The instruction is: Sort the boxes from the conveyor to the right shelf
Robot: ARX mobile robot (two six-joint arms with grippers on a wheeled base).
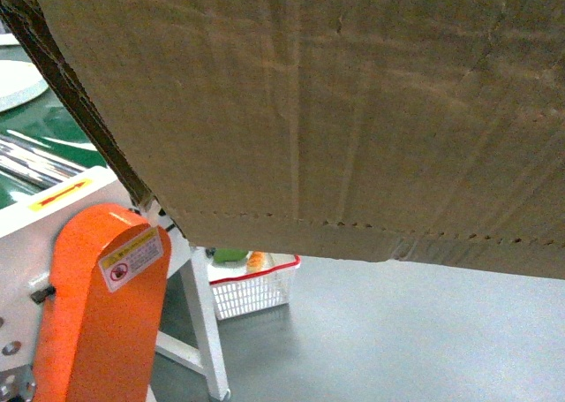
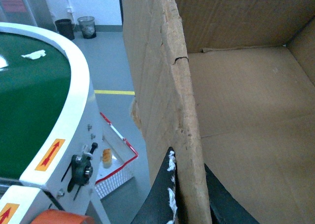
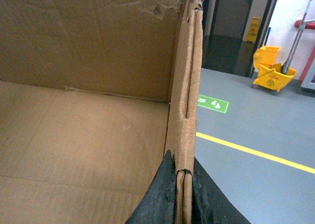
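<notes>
A large brown cardboard box (image 1: 335, 110) fills most of the head view, lifted and tilted, with a perforated line near its lower edge. My left gripper (image 2: 189, 182) is shut on the box's left wall (image 2: 167, 86), one finger outside and one inside. My right gripper (image 3: 181, 179) is shut on the box's right wall (image 3: 186, 86), pinching its ragged edge. The box's inside (image 3: 78, 135) is bare. The green conveyor (image 2: 29, 96) with its white rim lies left of the box. The shelf is out of view.
An orange conveyor support (image 1: 101, 305) and white frame leg (image 1: 205, 331) stand at lower left. A white basket with a red rim (image 1: 252, 283) sits on the grey floor under the conveyor. A yellow mop bucket (image 3: 273, 71) and yellow floor line (image 3: 256, 152) lie to the right.
</notes>
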